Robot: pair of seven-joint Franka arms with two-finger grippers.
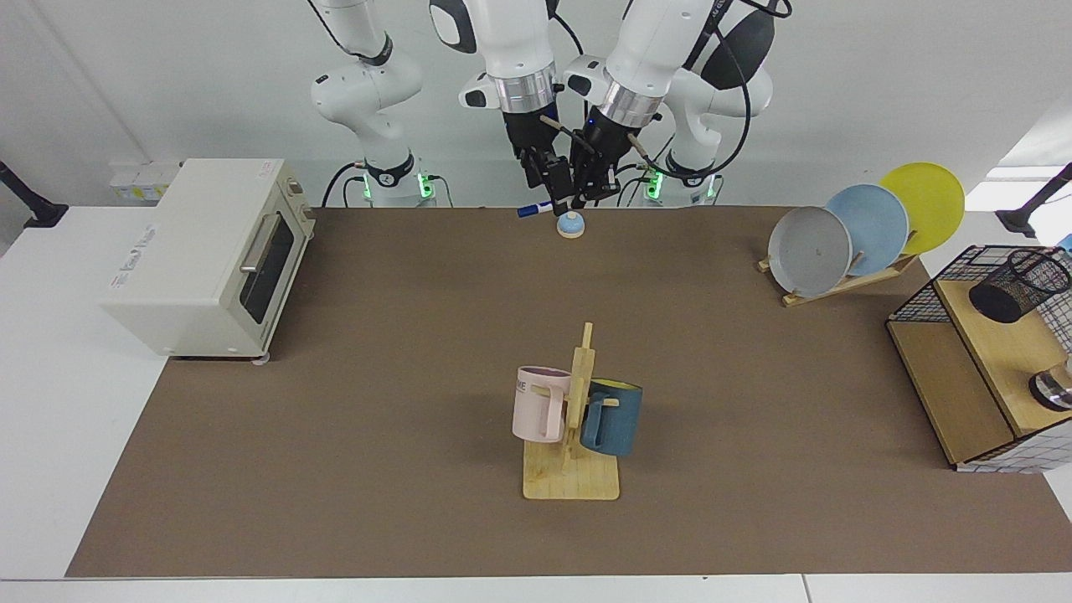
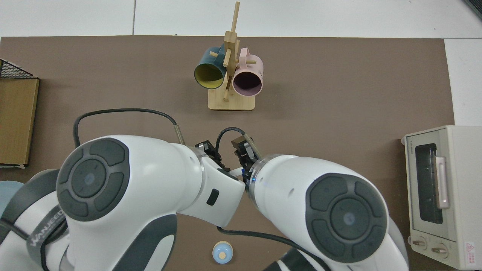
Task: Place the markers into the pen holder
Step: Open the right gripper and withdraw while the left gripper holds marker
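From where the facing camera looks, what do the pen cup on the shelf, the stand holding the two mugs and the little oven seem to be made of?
The pen cup looks like black metal wire mesh: you can see through its wall. The mug stand looks like pale unpainted wood, perhaps bamboo, with a flat base, an upright post and pegs. The oven seems cream-painted metal with a matte finish, plus a dark glass door and a silvery handle.
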